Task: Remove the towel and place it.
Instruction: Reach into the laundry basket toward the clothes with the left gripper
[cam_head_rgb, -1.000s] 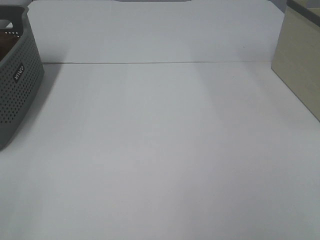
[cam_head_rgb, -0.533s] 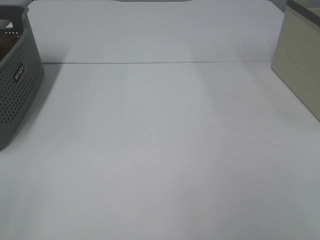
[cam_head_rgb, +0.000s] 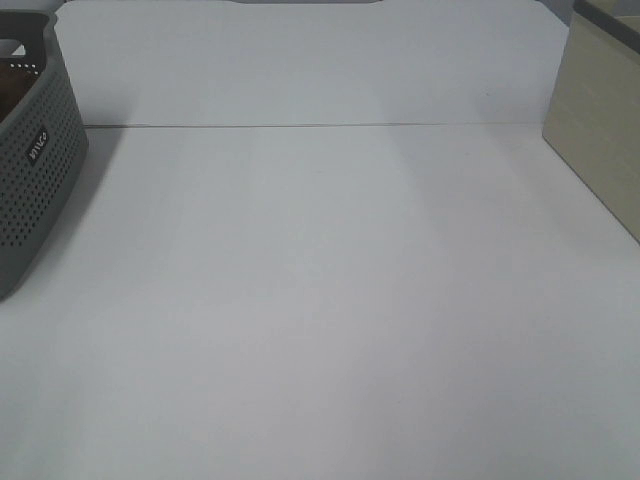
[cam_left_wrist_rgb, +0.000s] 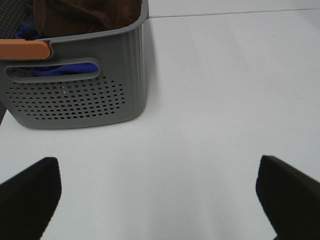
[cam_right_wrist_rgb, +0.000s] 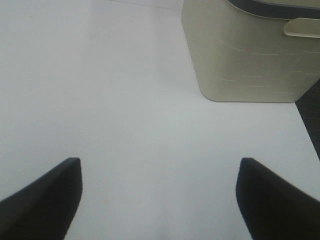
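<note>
Right now your left gripper (cam_left_wrist_rgb: 160, 200) hangs over the white bench (cam_left_wrist_rgb: 215, 100) with its jaws spread wide and nothing between them. You see only its two dark fingertips (cam_left_wrist_rgb: 30, 195) at the corners of the left wrist view. It faces the grey basket (cam_left_wrist_rgb: 75, 100) and stops short of it, with bare bench between the two. Your right gripper (cam_right_wrist_rgb: 160, 200) is likewise spread wide and holds nothing.

You will find the towel (cam_left_wrist_rgb: 85, 12) inside the basket. It is a dark brown bunched heap that lies against the wall nearest the left gripper and reaches about rim height. With it in the basket is a blue cloth (cam_left_wrist_rgb: 55, 70), which shows through the handle slot and again just above the rim. An orange bar (cam_left_wrist_rgb: 22, 49) lies along the rim at that end; you cannot tell what it belongs to.

From the high camera, the basket sits at the left edge of the bench, partly cut off, with a small label (cam_head_rgb: 37, 148) on its perforated wall and a sliver of brown inside. A beige bin (cam_head_rgb: 600, 130) stands at the right edge, well apart from the basket. The right wrist view shows this bin ahead of the right gripper, with a rounded corner and a dark rim.
</note>
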